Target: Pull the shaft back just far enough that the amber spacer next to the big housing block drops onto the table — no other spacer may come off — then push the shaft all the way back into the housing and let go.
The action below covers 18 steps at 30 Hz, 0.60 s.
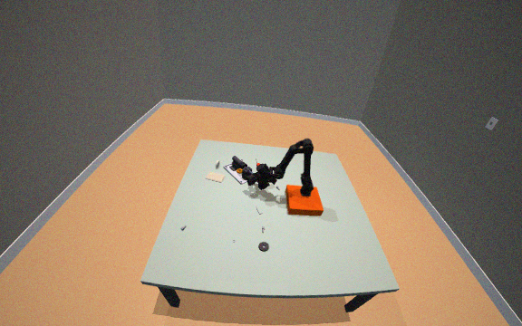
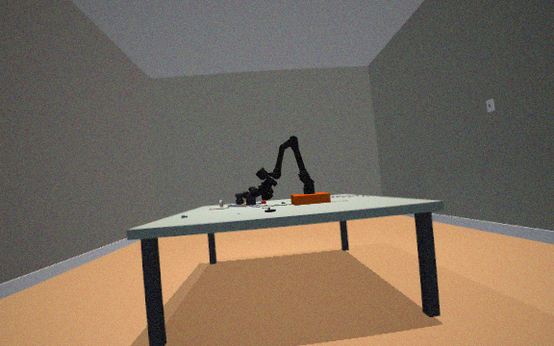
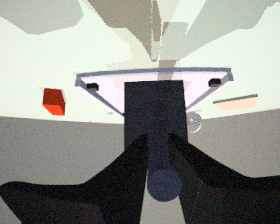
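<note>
The shaft (image 3: pixel 164 185) shows in the wrist view as a dark blue rod with its round end towards the camera. My gripper (image 3: pixel 157 139) is shut on the shaft, one black finger on each side. A dark block (image 3: pixel 154 107) stands just beyond the fingertips and hides the far part of the shaft. In the top view the big housing block (image 1: pixel 238 161) is dark and stands at the far end of the pale base plate (image 1: pixel 232 173) (image 3: pixel 103 96). An amber spacer (image 1: pixel 239 171) shows small between the housing and the gripper. Whether it hangs on the shaft or lies below, I cannot tell.
A red block (image 1: pixel 257 164) (image 3: pixel 53 101) lies beside the base plate. A peach slab (image 1: pixel 215 177) (image 3: pixel 236 103) lies on its other side. My arm stands on an orange base (image 1: pixel 304 199) (image 2: pixel 311 198). A dark ring (image 1: pixel 264 244) (image 2: pixel 270 210) and small parts lie nearer the front.
</note>
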Each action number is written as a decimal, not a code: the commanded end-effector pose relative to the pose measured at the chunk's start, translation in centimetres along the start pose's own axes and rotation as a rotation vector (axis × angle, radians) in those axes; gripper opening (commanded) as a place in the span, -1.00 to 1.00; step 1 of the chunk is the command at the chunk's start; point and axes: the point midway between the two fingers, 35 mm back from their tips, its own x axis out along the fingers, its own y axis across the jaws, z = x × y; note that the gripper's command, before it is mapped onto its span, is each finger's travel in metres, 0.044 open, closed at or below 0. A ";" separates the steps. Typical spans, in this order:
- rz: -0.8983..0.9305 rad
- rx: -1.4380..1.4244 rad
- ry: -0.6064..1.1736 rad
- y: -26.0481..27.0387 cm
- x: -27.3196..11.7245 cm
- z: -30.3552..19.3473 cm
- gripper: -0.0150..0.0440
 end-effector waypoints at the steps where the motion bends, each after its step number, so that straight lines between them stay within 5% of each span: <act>1: 0.001 0.001 0.002 0.0 0.2 -0.2 -0.49; 18: 0.001 0.001 0.003 0.0 0.8 -0.6 -0.49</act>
